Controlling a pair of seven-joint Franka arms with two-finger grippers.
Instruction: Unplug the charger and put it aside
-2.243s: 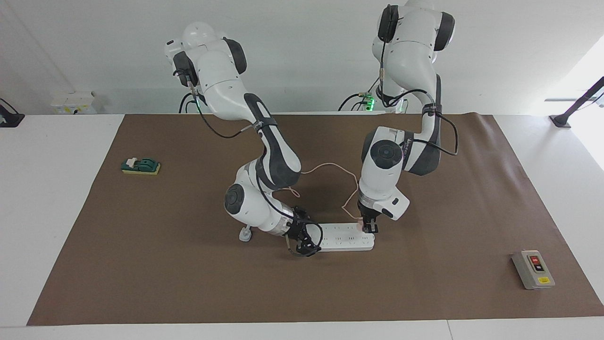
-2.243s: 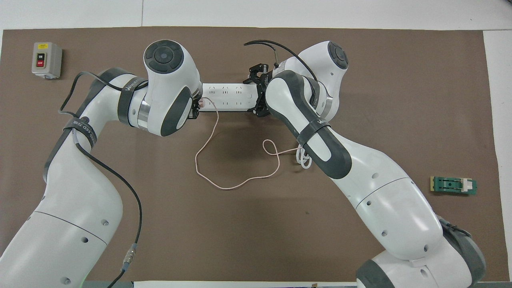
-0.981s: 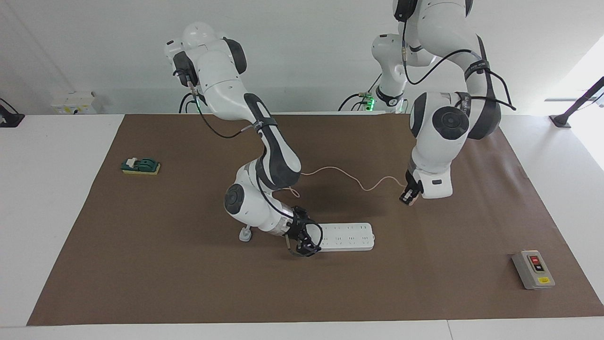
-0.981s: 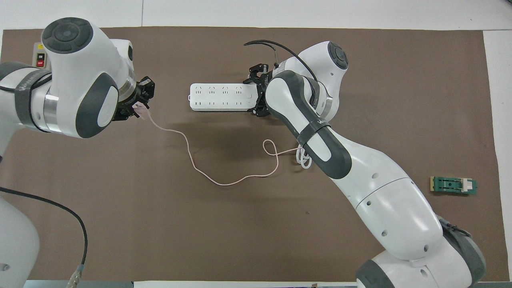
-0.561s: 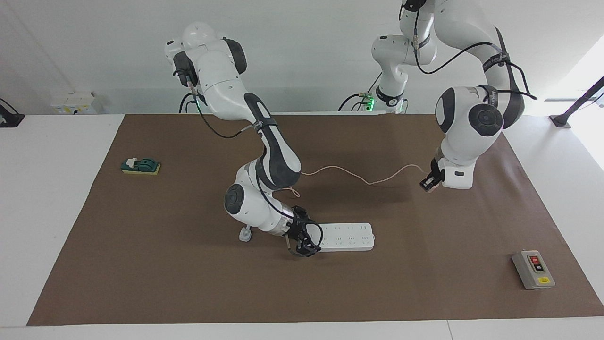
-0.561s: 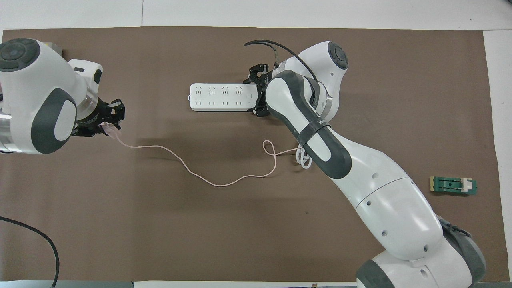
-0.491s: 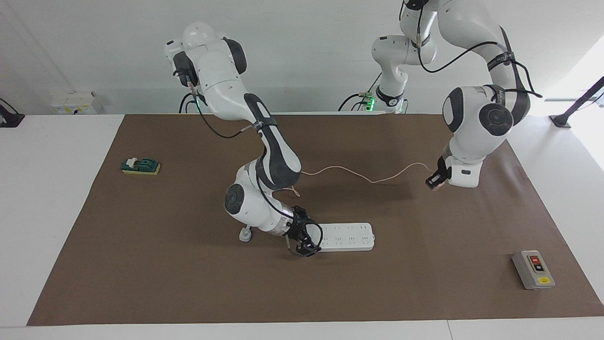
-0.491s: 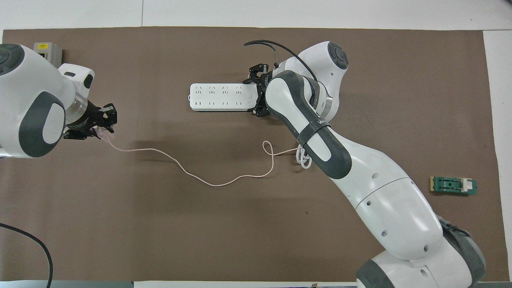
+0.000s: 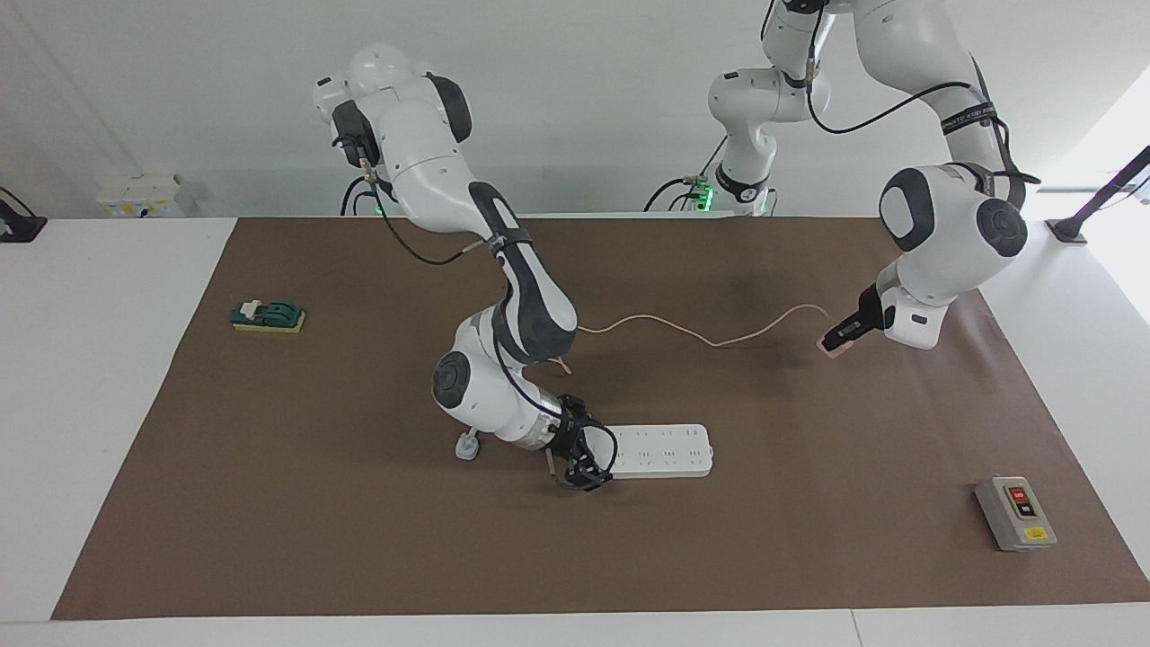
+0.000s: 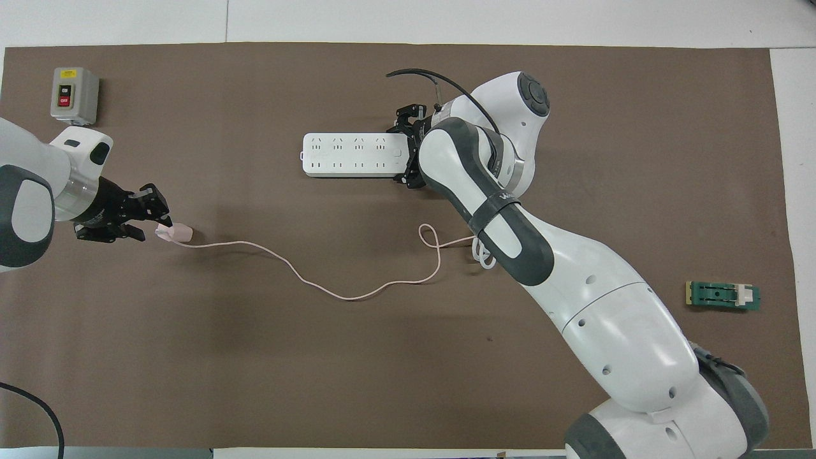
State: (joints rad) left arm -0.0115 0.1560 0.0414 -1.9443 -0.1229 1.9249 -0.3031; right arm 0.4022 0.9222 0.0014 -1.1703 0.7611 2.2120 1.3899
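Where the charger (image 10: 175, 233) is: in the air, dropping toward the mat (image 10: 255, 382), unplugged, well apart from the strip (image 10: 347, 155), toward the left arm's end.
Left gripper (image 10: 152, 228): low over the mat, fingers parted; charger just off the tips.
Right gripper (image 10: 408, 152): open across the strip's end.
Risk one: charger could be dragged if a fingertip catches it on withdrawal.
Risk two: cable (image 10: 344, 294) passes under the right arm; it could be snagged when that arm lifts.
Containers: none seen.
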